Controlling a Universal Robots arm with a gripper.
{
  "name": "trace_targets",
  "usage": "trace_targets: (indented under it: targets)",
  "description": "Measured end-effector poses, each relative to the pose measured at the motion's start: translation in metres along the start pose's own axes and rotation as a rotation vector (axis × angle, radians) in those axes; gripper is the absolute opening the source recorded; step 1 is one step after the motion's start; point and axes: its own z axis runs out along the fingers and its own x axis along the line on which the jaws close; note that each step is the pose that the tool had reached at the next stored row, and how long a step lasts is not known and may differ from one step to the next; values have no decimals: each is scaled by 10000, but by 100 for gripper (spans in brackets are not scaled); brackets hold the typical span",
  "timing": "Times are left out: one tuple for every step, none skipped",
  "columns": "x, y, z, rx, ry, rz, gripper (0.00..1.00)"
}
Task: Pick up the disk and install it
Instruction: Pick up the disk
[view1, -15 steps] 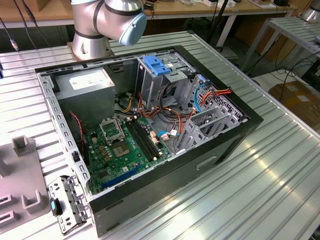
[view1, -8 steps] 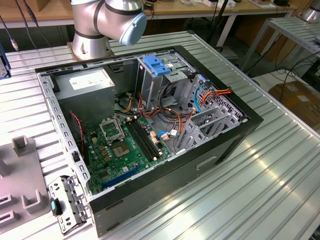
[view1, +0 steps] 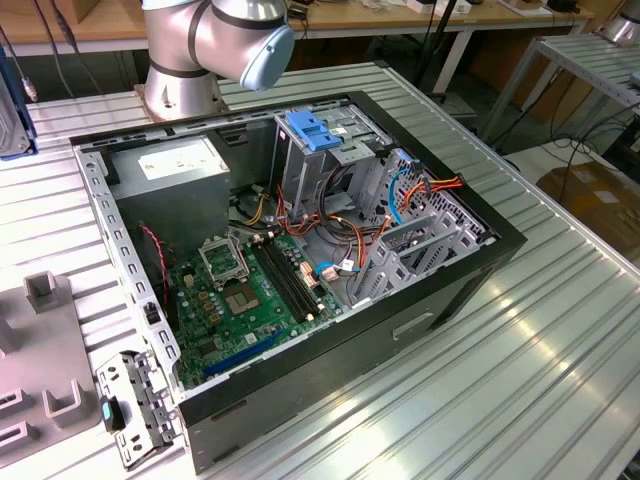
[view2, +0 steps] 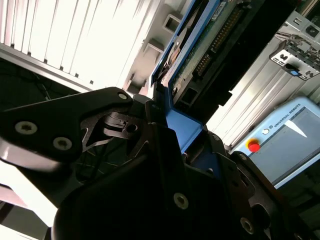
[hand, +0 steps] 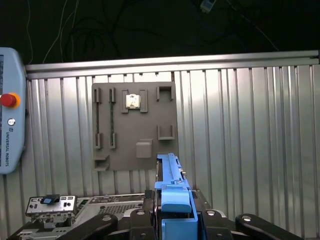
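Disk (hand: 171, 175) sits in the jaws, which are clamped on either side of its blue end tab. Its long axis runs straight out from them. In the first wrist view it is edge-on, held clear of the ribbed counter (hand: 250, 130), its far end pointing toward the grey fixture plate (hand: 134, 125). The second wrist view shows its green circuit-board face (view2: 200, 52).

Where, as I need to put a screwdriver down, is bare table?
The ribbed aluminium table is bare on the exterior view's right of the open black computer case. Crowded: inside the case, with green motherboard and orange cables, and the grey slotted plate on the exterior view's left.
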Motion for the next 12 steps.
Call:
trace_targets:
  targets:
    - [0,-13,0,1,0,0,37]
    - [-1,-28,1,1,-1,0,37]
    - [-1,-41,0,0,0,0,37]
    - [-2,-67,1,1,-1,-1,37]
    - [-3,-98,1,0,0,-1,37]
    - [-4,-127,1,0,0,0,37]
    - [-5,-162,1,0,0,-1,37]
    - [-5,-183,2,0,0,-1,37]
    - [-5,-196,2,0,0,-1,37]
    - [-6,-219,2,0,0,0,37]
    - [-6,-239,2,0,0,0,37]
    - [-7,-251,2,0,0,0,37]
